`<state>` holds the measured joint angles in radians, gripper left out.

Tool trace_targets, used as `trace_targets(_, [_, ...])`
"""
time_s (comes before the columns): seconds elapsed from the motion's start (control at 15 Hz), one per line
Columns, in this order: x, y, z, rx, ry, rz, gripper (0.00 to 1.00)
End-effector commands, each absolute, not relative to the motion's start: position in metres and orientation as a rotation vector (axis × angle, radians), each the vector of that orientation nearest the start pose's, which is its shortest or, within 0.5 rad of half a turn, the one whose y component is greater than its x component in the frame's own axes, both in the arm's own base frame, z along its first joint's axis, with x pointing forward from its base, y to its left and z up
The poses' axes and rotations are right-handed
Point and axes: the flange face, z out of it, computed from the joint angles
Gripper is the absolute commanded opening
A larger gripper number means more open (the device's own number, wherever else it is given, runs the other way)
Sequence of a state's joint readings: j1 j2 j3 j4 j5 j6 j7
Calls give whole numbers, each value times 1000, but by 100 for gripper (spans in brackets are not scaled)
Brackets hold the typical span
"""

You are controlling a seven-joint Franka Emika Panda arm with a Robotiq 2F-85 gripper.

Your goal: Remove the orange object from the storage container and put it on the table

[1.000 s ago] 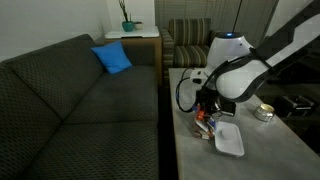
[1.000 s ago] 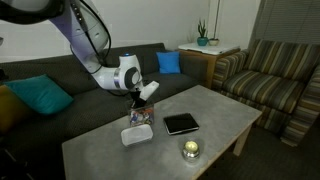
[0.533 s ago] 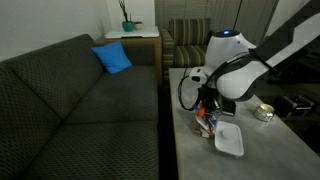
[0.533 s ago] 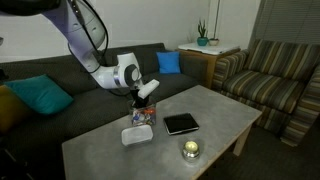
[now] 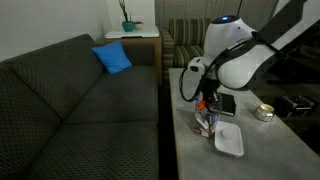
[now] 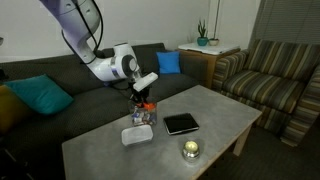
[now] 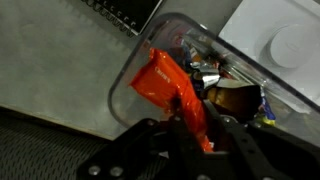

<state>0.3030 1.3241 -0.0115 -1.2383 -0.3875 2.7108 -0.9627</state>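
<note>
My gripper (image 7: 195,125) is shut on the orange object (image 7: 168,82), a crinkly orange-red wrapper pinched between the fingers. It hangs inside the storage container (image 7: 120,95), a clear plastic box that holds several other small packets. In both exterior views the gripper (image 5: 207,102) (image 6: 140,99) is raised a little above the container (image 5: 206,124) (image 6: 143,117), with the orange object (image 6: 144,104) showing below it. The container stands on the grey table (image 6: 205,105) near its sofa-side edge.
A white square tray (image 5: 230,139) (image 6: 136,135) lies next to the container. A black notebook (image 6: 181,123) lies further along the table, and a round metal tin (image 5: 264,112) (image 6: 190,149) stands near the other edge. A dark sofa (image 5: 80,100) runs along the table.
My gripper has risen from inside the container, lifting the orange object up a little within it. The container and tray have not moved.
</note>
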Motion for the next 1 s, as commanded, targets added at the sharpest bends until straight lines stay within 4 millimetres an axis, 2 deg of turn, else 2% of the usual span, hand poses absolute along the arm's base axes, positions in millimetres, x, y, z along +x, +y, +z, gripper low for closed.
trace_targets(0.0, [665,215,-13,2037,2041,73,6])
trace_targets(0.33, [662,216,10,2059,1998,80,6])
trace_targets(0.67, [659,219,18,2065,1974,68,6])
trace_targets(0.93, [656,218,33,2058,1940,81,6])
